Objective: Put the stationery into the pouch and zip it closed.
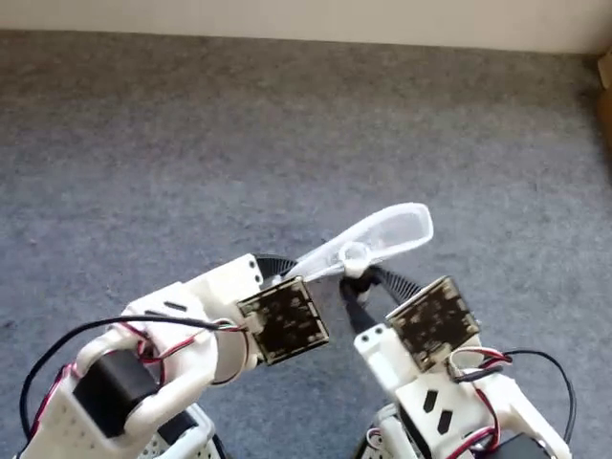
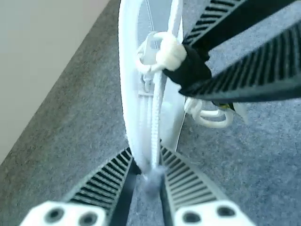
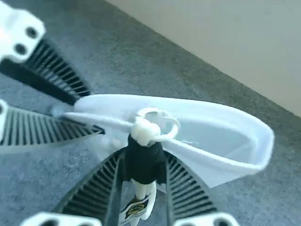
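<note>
A white see-through pouch (image 1: 387,234) is held up over the grey carpet between both arms. My left gripper (image 1: 285,268) is shut on the pouch's near end (image 2: 149,162), with the zip seam running straight out from its fingertips. My right gripper (image 1: 357,284) is shut on the black zip pull (image 3: 143,165), which carries a white bead (image 3: 143,132) and a ring (image 3: 159,119). In the left wrist view the pull (image 2: 190,66) sits partway along the zip. A small white piece with a yellow-and-black label (image 3: 135,207) hangs under the pouch. I cannot tell what is inside the pouch.
Grey carpet (image 1: 191,143) covers the whole surface. A pale wall (image 1: 287,14) runs along the far edge, and a brown wooden edge (image 1: 605,86) shows at the far right. The two arms come in from opposite near corners.
</note>
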